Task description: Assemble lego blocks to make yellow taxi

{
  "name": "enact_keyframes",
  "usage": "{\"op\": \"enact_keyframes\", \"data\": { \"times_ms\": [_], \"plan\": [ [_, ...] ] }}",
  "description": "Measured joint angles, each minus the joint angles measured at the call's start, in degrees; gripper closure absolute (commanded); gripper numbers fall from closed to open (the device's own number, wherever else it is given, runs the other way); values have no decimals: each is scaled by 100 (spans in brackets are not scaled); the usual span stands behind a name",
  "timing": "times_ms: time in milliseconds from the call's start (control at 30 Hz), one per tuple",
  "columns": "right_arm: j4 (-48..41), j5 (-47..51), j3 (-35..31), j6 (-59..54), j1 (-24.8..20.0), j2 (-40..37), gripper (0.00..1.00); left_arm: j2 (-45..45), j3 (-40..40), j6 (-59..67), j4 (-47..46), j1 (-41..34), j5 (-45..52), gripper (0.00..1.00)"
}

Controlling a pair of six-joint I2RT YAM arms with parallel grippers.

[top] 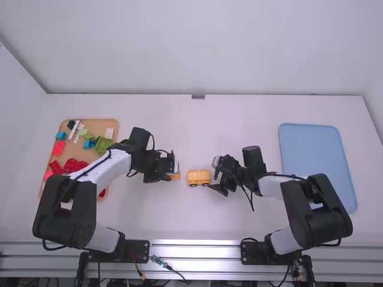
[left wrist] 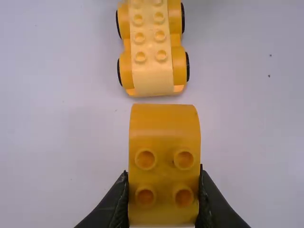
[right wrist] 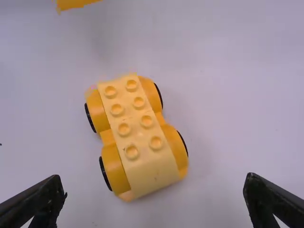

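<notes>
as my left gripper [top: 170, 176] pinches a part-hidden orange plastic block [left wrist: 164, 124], my right gripper [top: 213, 174] gapes empty near a studded yellow car [right wrist: 137, 137].

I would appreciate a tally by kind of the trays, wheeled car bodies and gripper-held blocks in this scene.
Trays: 2 (tan tray, blue tray)
Wheeled car bodies: 1 (yellow car body)
Gripper-held blocks: 1 (yellow block, in the left gripper)
Total: 4
</notes>
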Motion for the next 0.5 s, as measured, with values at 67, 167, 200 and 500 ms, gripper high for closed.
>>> {"op": "enact_keyframes", "data": {
  "times_ms": [67,167,200,500],
  "plan": [
    [2,-2,0,2,-2,0,1,2,-146,-48,247,0,-24,99],
    [2,0,0,2,48,0,1,0,-299,-179,555,0,-85,98],
    [2,0,0,0,68,0,1,0,-337,-243,623,0,-107,99],
    [0,2,-2,-107,192,0,1,122,-358,-673,640,7,-269,99]
  ]
}}
